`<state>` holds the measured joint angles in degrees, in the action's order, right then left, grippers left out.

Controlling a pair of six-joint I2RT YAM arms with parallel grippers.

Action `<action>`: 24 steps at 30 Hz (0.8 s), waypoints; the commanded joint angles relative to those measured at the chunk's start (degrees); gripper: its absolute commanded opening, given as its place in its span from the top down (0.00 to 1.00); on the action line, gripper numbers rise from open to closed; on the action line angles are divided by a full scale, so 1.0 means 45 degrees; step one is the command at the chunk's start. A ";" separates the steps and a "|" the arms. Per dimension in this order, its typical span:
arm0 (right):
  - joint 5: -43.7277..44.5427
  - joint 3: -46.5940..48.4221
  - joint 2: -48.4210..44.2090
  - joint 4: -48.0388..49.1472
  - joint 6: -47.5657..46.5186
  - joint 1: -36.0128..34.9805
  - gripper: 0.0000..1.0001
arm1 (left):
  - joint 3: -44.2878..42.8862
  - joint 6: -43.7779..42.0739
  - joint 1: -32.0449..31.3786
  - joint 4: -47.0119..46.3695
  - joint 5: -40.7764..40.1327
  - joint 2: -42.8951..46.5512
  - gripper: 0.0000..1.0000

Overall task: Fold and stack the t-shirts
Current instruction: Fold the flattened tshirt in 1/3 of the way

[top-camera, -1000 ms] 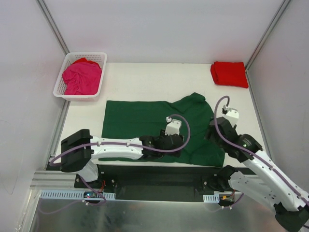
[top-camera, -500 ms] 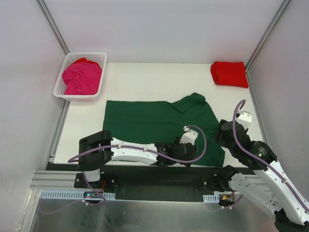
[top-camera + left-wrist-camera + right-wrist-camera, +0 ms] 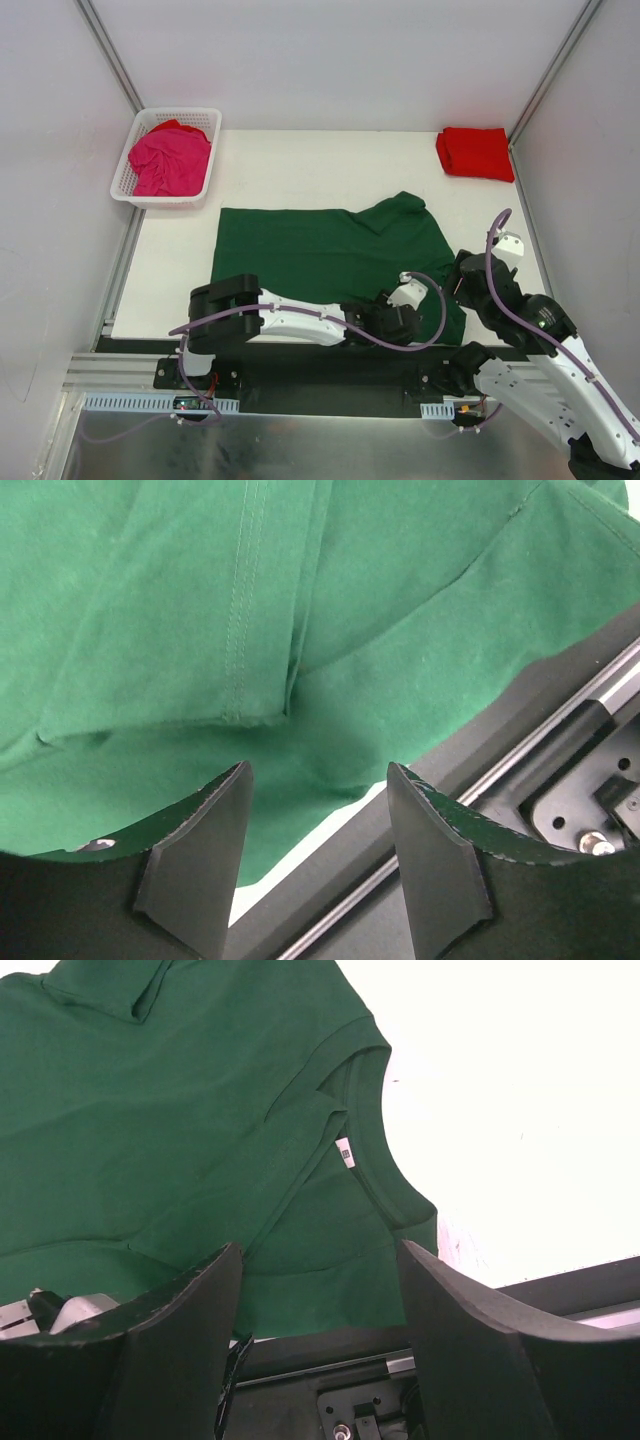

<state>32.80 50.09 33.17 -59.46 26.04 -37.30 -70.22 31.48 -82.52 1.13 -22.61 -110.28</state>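
As seen from the top camera, three t-shirts are counted on the white table, plus one basket and two arms.

1. Dark green t-shirt: spread flat at centre frame. Its long axis runs left to right, with the hem at the left and the neck opening at the lower right. One sleeve points toward the top of the frame. The right wrist view shows a white label inside the collar.
2. Red t-shirt: folded, upper right corner.
3. Magenta t-shirt: crumpled in the white lattice basket, upper left. A red sliver behind it is too small to identify.

Left gripper: jaws spread, over the green shirt's near edge at lower centre. Right gripper: jaws spread, by the collar at lower right. Whether either set of tips touches the cloth cannot be told.

The left arm hides part of the green shirt's near edge in the top view.
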 commanded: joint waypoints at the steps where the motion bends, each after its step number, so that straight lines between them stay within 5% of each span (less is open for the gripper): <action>1: 0.0193 0.0023 -0.0066 -0.0146 -0.0182 0.0066 0.33 | -0.0705 -0.0785 -0.0060 -0.0211 -0.0678 -0.0044 0.44; 24: -0.0061 -0.0329 -0.0085 -0.0009 -0.0299 0.0183 0.30 | -0.1194 -0.2446 0.0213 -0.0211 -0.1284 -0.1216 0.53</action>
<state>32.51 48.86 33.17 -59.42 25.80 -37.01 -73.78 22.44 -82.37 0.64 -27.33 -115.13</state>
